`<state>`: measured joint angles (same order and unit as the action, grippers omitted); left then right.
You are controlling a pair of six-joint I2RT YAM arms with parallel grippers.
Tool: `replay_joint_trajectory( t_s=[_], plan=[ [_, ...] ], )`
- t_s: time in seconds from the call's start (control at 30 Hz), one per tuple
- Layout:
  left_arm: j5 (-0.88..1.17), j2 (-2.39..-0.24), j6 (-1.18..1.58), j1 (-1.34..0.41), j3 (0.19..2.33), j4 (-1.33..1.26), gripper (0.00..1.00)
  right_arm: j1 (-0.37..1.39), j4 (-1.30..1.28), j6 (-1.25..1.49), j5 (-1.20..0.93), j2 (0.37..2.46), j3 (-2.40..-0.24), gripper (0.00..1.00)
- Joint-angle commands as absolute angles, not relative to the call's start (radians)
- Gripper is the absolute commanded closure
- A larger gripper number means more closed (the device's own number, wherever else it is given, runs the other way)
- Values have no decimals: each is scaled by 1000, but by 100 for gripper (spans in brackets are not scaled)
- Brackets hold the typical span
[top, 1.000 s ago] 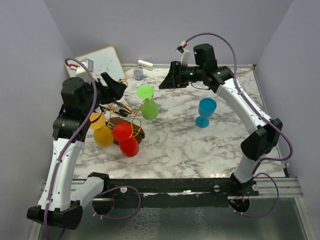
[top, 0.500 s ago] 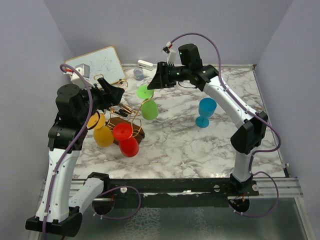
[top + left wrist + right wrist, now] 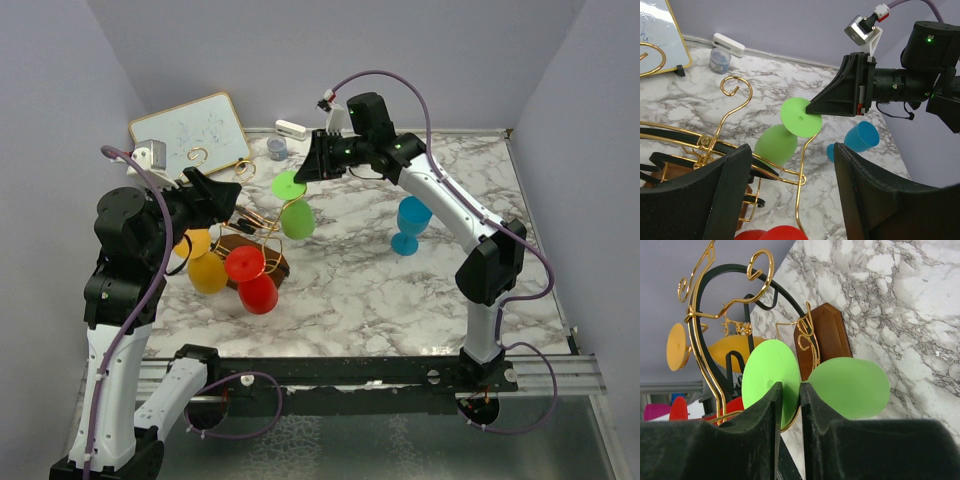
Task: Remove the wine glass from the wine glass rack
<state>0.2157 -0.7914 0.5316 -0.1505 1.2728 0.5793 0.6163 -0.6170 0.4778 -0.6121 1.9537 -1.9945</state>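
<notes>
Rack [image 3: 827, 335] with green glass [image 3: 850, 387], right tool [image 3: 791, 386] pinching

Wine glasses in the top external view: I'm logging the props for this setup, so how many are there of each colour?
green wine glass: 1
yellow wine glass: 1
red wine glass: 1
blue wine glass: 1
Total: 4
</notes>
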Motion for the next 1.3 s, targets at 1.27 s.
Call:
replay_joint_trajectory(
  t_s=[1.27],
  plan=[
    [215, -747, 537, -146, 1228, 586, 32, 586, -284, 666, -542, 1706, -1663, 99]
  ],
)
